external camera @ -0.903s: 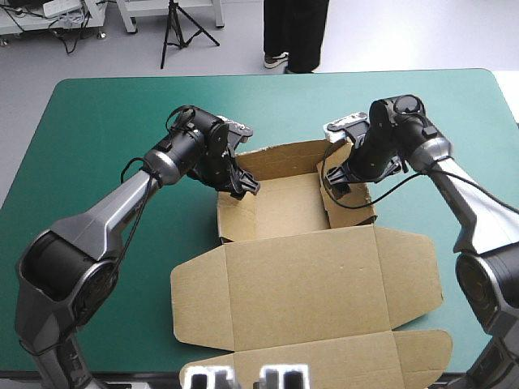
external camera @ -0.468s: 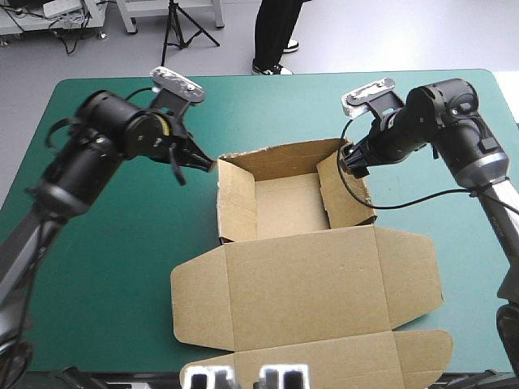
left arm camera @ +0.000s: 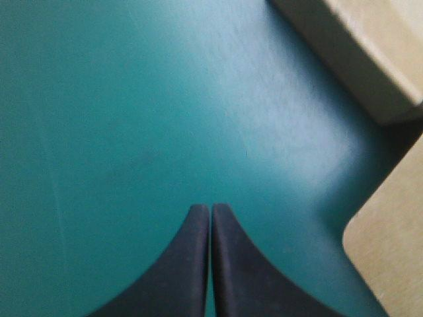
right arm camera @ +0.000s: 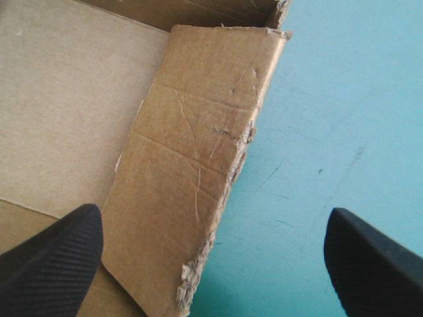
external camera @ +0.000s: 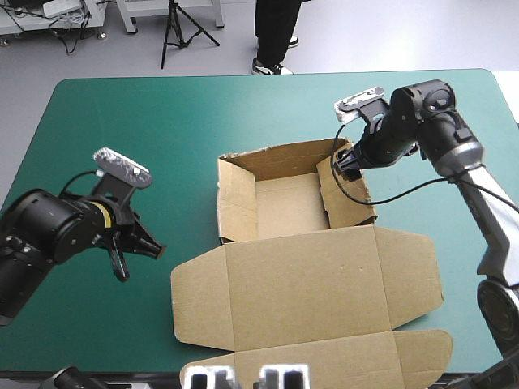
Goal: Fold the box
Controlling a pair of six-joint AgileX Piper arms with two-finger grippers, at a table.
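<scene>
Left fingers (left arm camera: 192,264) withdrawn from box (external camera: 284,203), together | right fingers (right arm camera: 53,257) spread over wall (right arm camera: 198,152)

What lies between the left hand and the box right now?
Only bare teal-green cover. The high view shows nothing on it between the shut left hand and the box.

matt brown board box (external camera: 308,275), smooth teal-green cover (external camera: 122,121)

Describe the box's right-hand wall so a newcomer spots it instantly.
On the teal-green table sits the brown box, an open tray, lid flat toward the robot. Its right wall is the one directly beneath the open right claw, its ragged edge between the fingers.
</scene>
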